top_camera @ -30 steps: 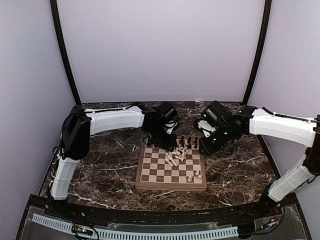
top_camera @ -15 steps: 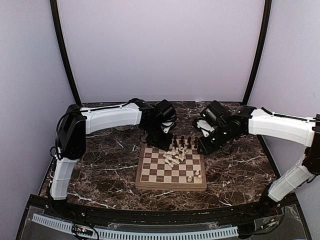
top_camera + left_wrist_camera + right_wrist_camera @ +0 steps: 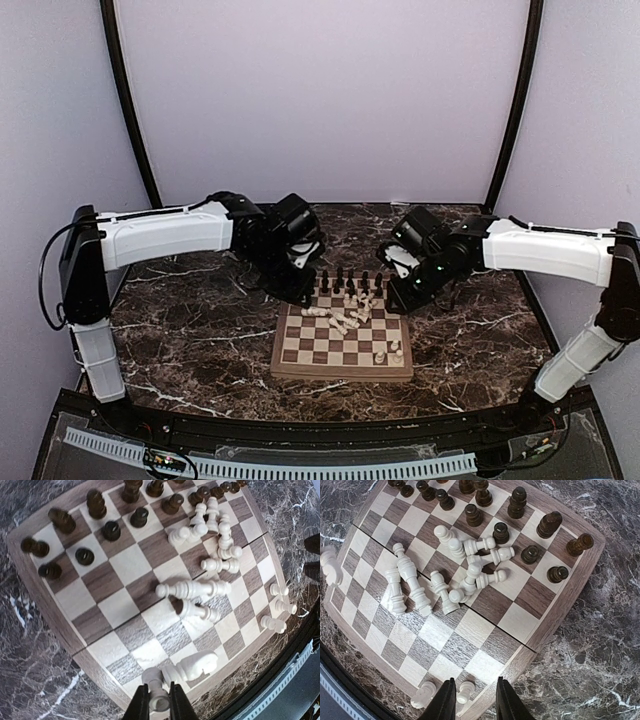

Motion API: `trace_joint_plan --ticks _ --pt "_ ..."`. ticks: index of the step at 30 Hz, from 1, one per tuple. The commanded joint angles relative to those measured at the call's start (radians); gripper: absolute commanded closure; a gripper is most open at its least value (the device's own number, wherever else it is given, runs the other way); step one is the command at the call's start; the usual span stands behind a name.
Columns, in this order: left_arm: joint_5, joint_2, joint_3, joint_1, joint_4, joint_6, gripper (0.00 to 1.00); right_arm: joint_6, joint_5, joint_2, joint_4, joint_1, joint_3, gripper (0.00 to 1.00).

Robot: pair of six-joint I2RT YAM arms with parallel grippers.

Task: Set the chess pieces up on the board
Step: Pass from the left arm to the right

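Note:
The board (image 3: 310,350) lies in the middle of the marble table. Dark chess pieces (image 3: 350,280) stand along its far edge, and a heap of white ones (image 3: 350,312) lies toppled in the middle. My left gripper (image 3: 303,290) is at the board's far-left corner. In the left wrist view this gripper (image 3: 159,705) is shut on a small white pawn (image 3: 156,690), with a fallen white knight (image 3: 195,666) beside it. My right gripper (image 3: 402,296) hovers at the far-right side. Seen from the right wrist, it (image 3: 472,700) is open above a standing white pawn (image 3: 465,690).
Two more white pieces (image 3: 388,353) stand near the board's near-right corner. The dark marble table (image 3: 200,330) runs around the board on all sides. Black frame posts (image 3: 130,110) and pale walls close in the back and sides.
My left arm has swung left from the board's far middle to its far-left corner, and its gripper has shut on the white pawn. The right gripper has drifted slightly left.

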Motion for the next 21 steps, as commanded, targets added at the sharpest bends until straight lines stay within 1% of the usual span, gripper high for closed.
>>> trace_joint_plan --ticks 1,5,7,10,13,14,17,19,21 --pt "0.054 -0.158 -0.194 -0.005 0.068 -0.055 0.92 -0.002 -0.027 0.012 0.025 -0.004 0.035 0.71" --pt "0.083 -0.273 -0.348 -0.007 0.148 -0.088 0.92 -0.014 -0.051 0.020 0.034 -0.003 0.037 0.71" --pt "0.091 -0.310 -0.390 -0.007 0.176 -0.103 0.92 -0.022 -0.089 0.025 0.054 -0.003 0.034 0.71" --pt "0.082 -0.353 -0.409 -0.008 0.193 -0.140 0.92 -0.028 -0.182 0.035 0.093 -0.003 0.048 0.70" --pt "0.067 -0.373 -0.405 -0.007 0.223 -0.174 0.92 -0.017 -0.288 0.049 0.148 -0.002 0.081 0.67" --pt "0.066 -0.380 -0.402 -0.007 0.229 -0.189 0.92 -0.002 -0.336 0.056 0.174 -0.003 0.092 0.65" --pt "0.087 -0.386 -0.388 -0.004 0.274 -0.223 0.92 0.057 -0.408 0.074 0.257 -0.006 0.121 0.62" --pt "0.112 -0.395 -0.400 -0.003 0.324 -0.242 0.91 0.109 -0.426 0.074 0.324 -0.011 0.127 0.60" --pt "0.122 -0.399 -0.411 0.003 0.358 -0.261 0.91 0.179 -0.461 0.064 0.430 -0.021 0.108 0.57"
